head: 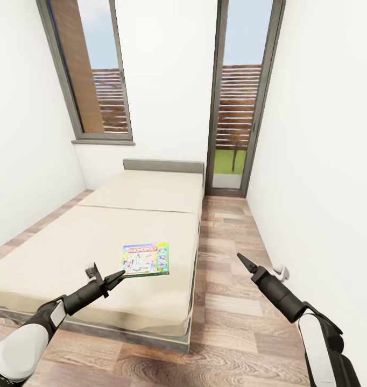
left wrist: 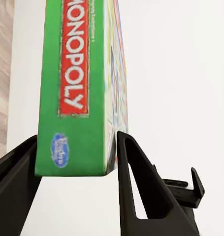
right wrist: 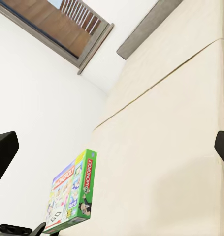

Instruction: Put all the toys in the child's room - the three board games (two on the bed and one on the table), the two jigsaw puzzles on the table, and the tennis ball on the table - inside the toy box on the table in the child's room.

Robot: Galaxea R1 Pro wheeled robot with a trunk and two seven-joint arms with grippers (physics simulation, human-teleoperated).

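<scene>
Above the bed [head: 97, 236], near its right-hand edge and toward the foot, the left gripper holds up a board game [head: 146, 259], a green box printed with the name Monopoly; it is held clear of the pale mattress; the left gripper reaches in from the foot corner, and in the left wrist view its two dark fingers [left wrist: 141, 187] stand apart on either side of the box's near end [left wrist: 75, 98], the green side wall between them; the jaws are clamped on the box. The right gripper [head: 242, 260] hangs over the wooden floor [head: 232, 322] beside the bed, well apart from the box; in the right wrist view its finger tips [right wrist: 3, 152] sit wide at the far edges of the picture, so the jaws are apart and hold nothing; the game [right wrist: 72, 199] shows there held up in the left gripper. Between the bed's right edge and the white wall [head: 323, 188] runs an open strip of floor leading up to a glass door [head: 237, 107]; a window [head: 92, 70] stands above the head of the bed; the grey headboard [head: 163, 165] closes the far end.
</scene>
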